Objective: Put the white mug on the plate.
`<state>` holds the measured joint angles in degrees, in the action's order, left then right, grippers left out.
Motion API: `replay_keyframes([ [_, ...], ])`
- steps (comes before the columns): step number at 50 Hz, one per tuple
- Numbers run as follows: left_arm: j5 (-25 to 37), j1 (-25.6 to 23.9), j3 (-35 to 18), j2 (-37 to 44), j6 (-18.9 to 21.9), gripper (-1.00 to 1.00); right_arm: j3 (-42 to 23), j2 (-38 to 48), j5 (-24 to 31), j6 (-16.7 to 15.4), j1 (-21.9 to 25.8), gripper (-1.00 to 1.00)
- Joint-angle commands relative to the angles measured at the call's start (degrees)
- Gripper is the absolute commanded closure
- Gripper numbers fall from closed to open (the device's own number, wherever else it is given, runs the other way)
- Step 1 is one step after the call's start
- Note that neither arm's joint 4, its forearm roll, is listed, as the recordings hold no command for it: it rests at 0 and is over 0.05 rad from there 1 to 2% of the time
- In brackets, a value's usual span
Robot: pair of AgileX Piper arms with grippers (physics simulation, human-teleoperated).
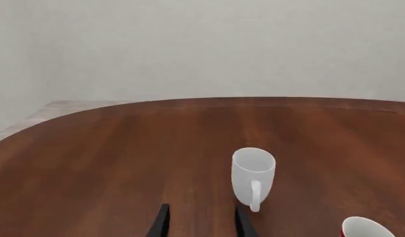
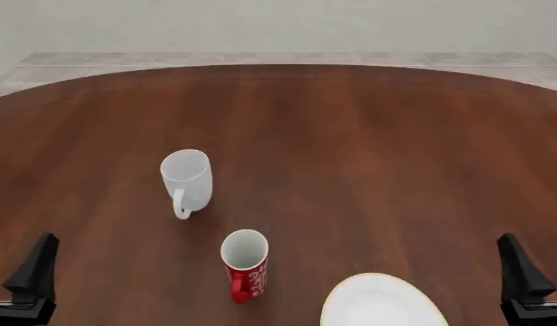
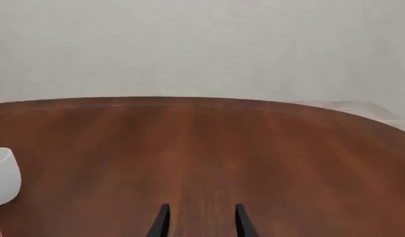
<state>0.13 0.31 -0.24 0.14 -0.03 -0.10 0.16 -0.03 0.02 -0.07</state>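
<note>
Item 1, white mug (image 2: 187, 179): stands upright on the tabletop (image 2: 369, 149), left of centre, well back from the near edge; long axis vertical, mouth up, loop handle pointing toward the near edge, that is, toward my side. Item 2, plate (image 2: 380, 302): at the near edge, right of centre, partly cut off by the front view; nothing on it. Item 3, red mug (image 2: 245, 262): upright between white mug and plate, nearer the near edge, apart from both. Item 4, left gripper (image 1: 201, 221): near left corner, fingers parted, holding nothing; I judge it the nearer arm, the white mug lying ahead of it and toward the table's middle. Item 5, right gripper (image 3: 200, 221): near right corner, fingers parted, holding nothing, just beside the plate. I judge the task not begun; the carry would run rightward and toward the near edge, past the red mug.
</note>
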Motion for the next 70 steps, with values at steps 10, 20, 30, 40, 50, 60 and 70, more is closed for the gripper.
replay_keyframes([
  [10, -0.5, -0.3, 0.1, 0.4, 0.0, -1.00, -0.5, 0.6, -0.1, -0.2, 0.1, -1.00],
  [20, -0.3, -0.3, 0.1, 0.2, 0.0, -1.00, -0.8, 0.8, 0.0, -0.2, 0.1, -1.00],
  [30, -0.3, -0.3, 0.1, 0.2, 0.1, -1.00, -1.0, 1.0, 0.0, -0.2, 0.1, -1.00],
  [40, 2.0, -4.2, -4.9, 10.0, -2.6, -1.00, -0.5, 1.2, -0.7, -0.2, 0.5, -1.00],
  [50, 9.7, -10.1, -14.0, 13.6, -0.4, -1.00, -0.3, 1.1, -0.8, -0.2, 0.5, -1.00],
  [60, 9.8, -10.4, -20.2, 22.1, -1.6, -1.00, -0.1, 1.1, -1.0, -0.2, 0.5, -1.00],
  [70, 7.9, -12.3, -21.8, 32.4, -6.8, -1.00, -0.2, 0.8, -0.6, -0.2, 0.5, -1.00],
])
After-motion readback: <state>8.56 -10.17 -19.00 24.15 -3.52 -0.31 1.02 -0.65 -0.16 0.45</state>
